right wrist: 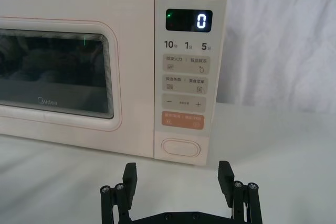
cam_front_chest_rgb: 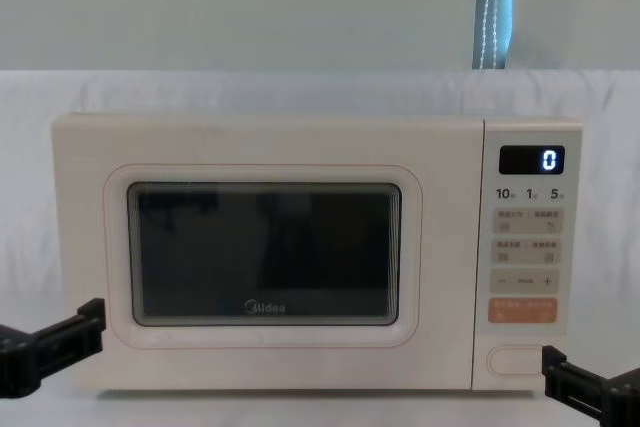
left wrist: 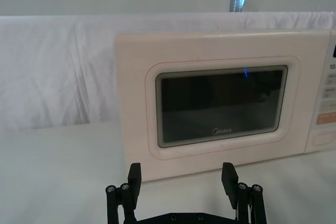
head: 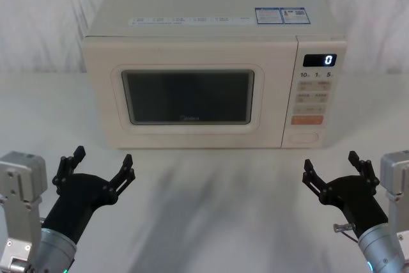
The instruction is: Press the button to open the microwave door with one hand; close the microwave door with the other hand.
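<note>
A cream microwave stands at the back of the table. Its microwave door [head: 186,97] [left wrist: 220,107] [right wrist: 68,72] [cam_front_chest_rgb: 262,255], with a dark window and a Midea logo, is shut flush with the body. The button [head: 304,137] [right wrist: 180,147] [cam_front_chest_rgb: 515,360] [left wrist: 324,139] is the wide cream pill at the bottom of the control panel, under an orange key. My left gripper [head: 102,166] [left wrist: 181,178] hovers open in front of the door's lower left. In front of the panel, a short way off the button, my right gripper [head: 332,169] [right wrist: 177,177] stands open.
The display [head: 319,60] reads 0. A white cloth covers the table [head: 211,196] and hangs behind the microwave. Open table lies between the grippers and the microwave front.
</note>
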